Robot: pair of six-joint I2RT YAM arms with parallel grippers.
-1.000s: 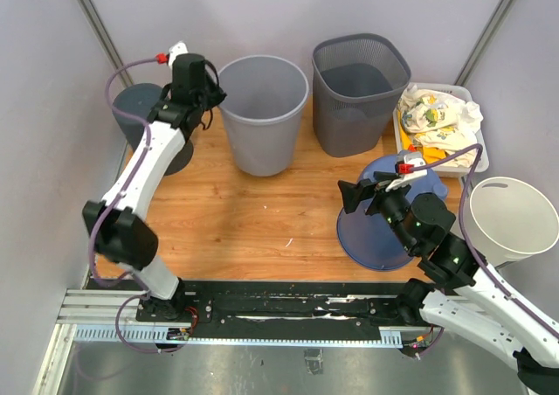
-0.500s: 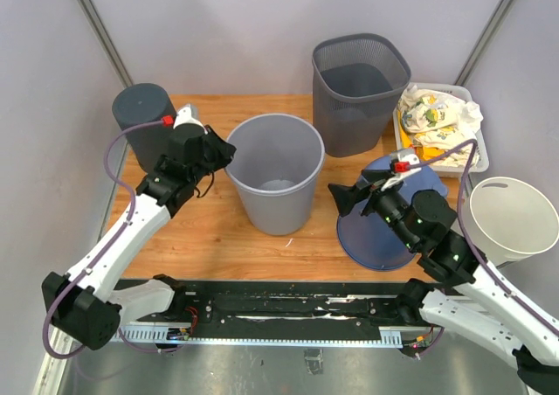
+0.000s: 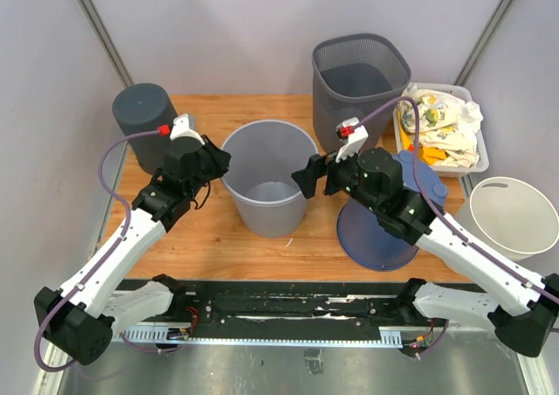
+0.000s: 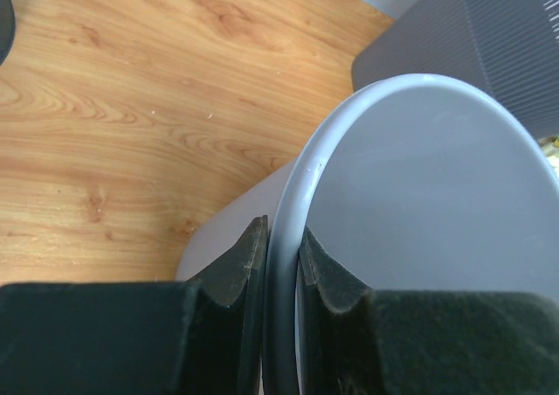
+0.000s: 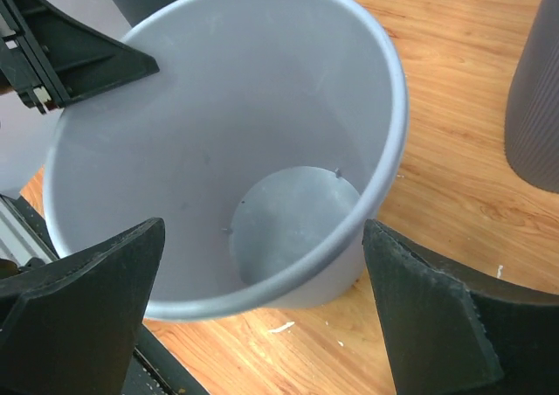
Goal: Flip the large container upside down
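Note:
The large light grey bin (image 3: pixel 267 178) stands upright and empty at the middle of the table. My left gripper (image 3: pixel 220 161) is shut on its left rim (image 4: pixel 293 211), one finger inside and one outside. My right gripper (image 3: pixel 307 173) is open at the bin's right rim, not touching it. The right wrist view looks down into the bin (image 5: pixel 218 150), with the open fingers (image 5: pixel 96 277) spread on either side of its near rim.
A dark grey cylinder (image 3: pixel 144 120) stands at the back left, a dark mesh bin (image 3: pixel 360 91) at the back, a white tray of cloths (image 3: pixel 444 124) at the back right. A blue container (image 3: pixel 384 229) lies inverted under my right arm. A white bin (image 3: pixel 514 216) stands off the table's right.
The grey bin has been pulled forward to the table's middle by my left gripper. My right arm has swung left from over the blue container to the bin's right rim.

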